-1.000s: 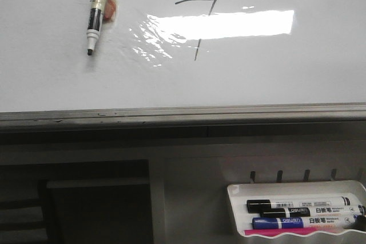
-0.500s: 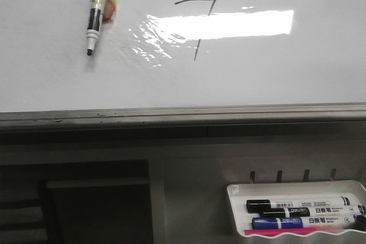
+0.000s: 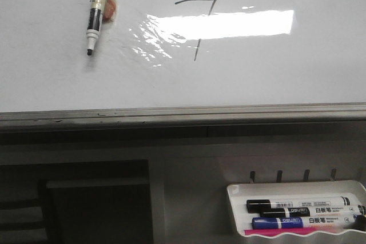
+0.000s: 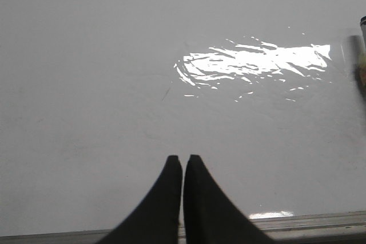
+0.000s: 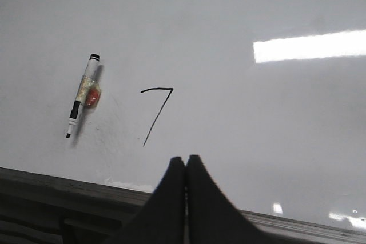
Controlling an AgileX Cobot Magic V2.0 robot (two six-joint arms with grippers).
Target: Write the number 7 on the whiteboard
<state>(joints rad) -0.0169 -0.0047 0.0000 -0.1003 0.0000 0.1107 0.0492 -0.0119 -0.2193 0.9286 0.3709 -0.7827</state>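
A thin dark number 7 (image 3: pixel 196 24) is drawn on the glossy whiteboard (image 3: pixel 274 78), partly washed out by a bright glare; it also shows in the right wrist view (image 5: pixel 155 112). A black-and-white marker (image 3: pixel 95 18) with tape and an orange patch rests against the board left of the 7, tip down; it also shows in the right wrist view (image 5: pixel 81 95). My left gripper (image 4: pixel 183 159) is shut and empty in front of bare board. My right gripper (image 5: pixel 184 159) is shut and empty, back from the board below the 7. Neither gripper shows in the front view.
A grey metal rail (image 3: pixel 183 114) runs along the board's bottom edge. A small white tray (image 3: pixel 237 198) at the lower right holds black, blue and pink markers (image 3: pixel 297 215). A dark recess (image 3: pixel 86 204) lies below the rail at the left.
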